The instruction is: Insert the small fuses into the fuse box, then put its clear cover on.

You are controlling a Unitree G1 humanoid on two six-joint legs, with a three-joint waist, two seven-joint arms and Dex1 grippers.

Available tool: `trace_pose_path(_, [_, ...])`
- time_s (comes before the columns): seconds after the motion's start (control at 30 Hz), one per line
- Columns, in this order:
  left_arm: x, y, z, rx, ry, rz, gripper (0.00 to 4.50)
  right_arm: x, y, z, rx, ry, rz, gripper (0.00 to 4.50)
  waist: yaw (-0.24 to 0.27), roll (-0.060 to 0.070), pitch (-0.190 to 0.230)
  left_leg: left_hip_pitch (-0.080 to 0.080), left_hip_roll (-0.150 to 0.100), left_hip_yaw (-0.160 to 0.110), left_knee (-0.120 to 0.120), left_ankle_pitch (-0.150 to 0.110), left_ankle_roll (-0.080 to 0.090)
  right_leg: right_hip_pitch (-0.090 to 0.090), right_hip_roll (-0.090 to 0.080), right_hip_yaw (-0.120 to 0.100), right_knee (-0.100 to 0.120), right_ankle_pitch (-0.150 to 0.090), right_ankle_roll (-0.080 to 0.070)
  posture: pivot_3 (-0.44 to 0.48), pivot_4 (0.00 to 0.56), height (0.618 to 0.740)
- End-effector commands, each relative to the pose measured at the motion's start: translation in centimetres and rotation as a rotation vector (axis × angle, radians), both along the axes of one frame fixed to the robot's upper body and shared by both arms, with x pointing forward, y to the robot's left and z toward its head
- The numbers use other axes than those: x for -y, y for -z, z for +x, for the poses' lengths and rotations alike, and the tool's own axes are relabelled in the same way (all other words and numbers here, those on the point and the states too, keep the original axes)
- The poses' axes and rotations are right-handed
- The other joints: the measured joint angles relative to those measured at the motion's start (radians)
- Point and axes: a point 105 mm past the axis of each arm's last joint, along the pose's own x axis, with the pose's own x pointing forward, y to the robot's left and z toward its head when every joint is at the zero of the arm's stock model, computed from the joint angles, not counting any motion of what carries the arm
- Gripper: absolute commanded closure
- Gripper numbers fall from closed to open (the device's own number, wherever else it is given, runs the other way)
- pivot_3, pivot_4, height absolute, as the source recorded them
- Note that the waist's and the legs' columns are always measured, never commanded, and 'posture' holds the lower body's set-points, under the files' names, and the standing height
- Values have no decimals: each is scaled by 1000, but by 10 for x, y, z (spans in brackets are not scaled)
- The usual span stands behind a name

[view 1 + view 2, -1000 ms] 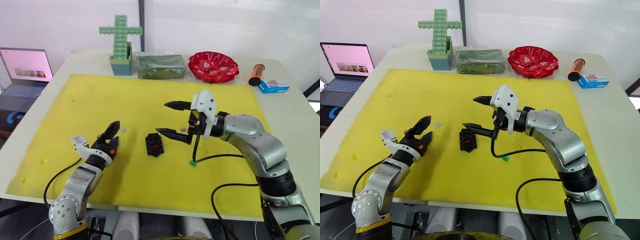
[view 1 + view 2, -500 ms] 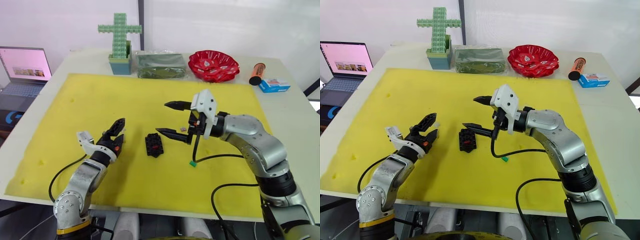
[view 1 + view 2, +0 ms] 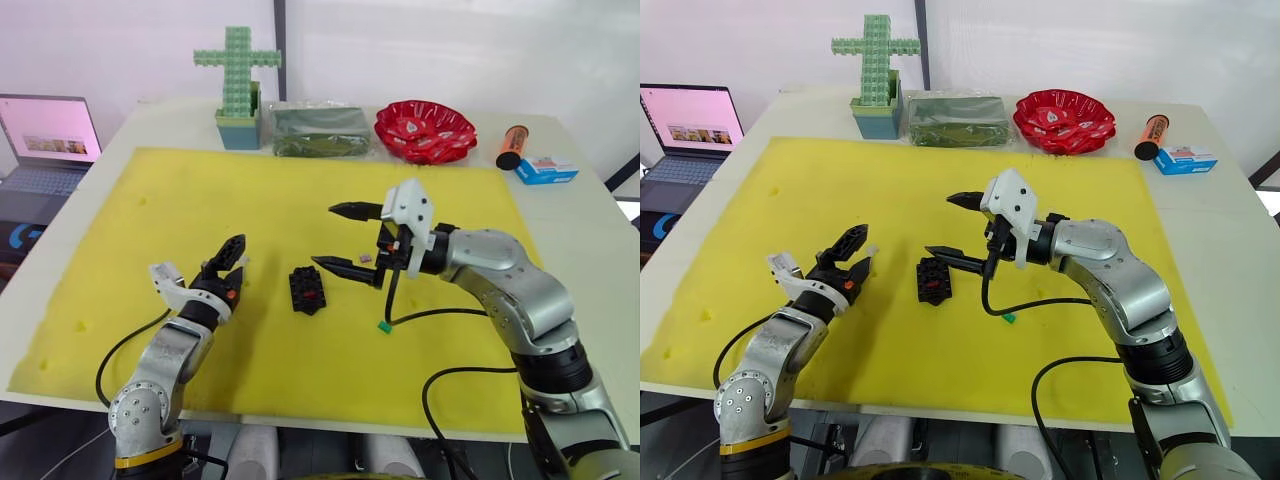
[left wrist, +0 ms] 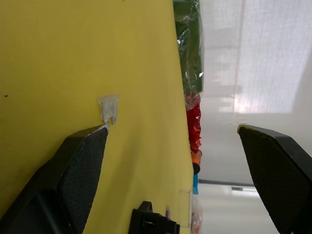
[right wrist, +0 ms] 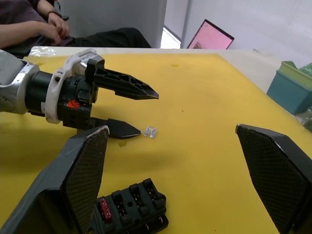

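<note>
Your left gripper (image 3: 847,255) is spread wide and empty, low over the yellow mat (image 3: 150,220), with the whitish fuse (image 5: 151,131) just off one fingertip. That pickup looks to be the step in hand; next you need to straddle it and close. The fuse box (image 3: 309,288) lies near it, one red fuse (image 5: 104,209) already seated. A green fuse (image 3: 384,326) lies nearer than the box. Your right gripper (image 3: 343,238) hangs beyond the box, wide apart, holding nothing. I cannot make out the clear cover.
</note>
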Motion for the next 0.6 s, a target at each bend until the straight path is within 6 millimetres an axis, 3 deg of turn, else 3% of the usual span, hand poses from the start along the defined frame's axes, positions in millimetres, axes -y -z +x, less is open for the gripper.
trace_pose_path(0.03, [-3, -1, -1, -6, -33, 11, 0, -2, -9, -4, 51, -11, 12, 34, 0, 0, 0, 0, 0, 0, 0, 0, 0, 0, 0, 0, 0, 0, 0, 0, 150, 740])
trace_pose_path(0.6, [-21, 18, 10, -114, -116, 16, 0, -4, -9, -5, 59, -12, 9, 34, 0, 1, 0, 1, 0, 0, 0, 0, 0, 1, 1, 0, 0, 0, 0, 0, 150, 740])
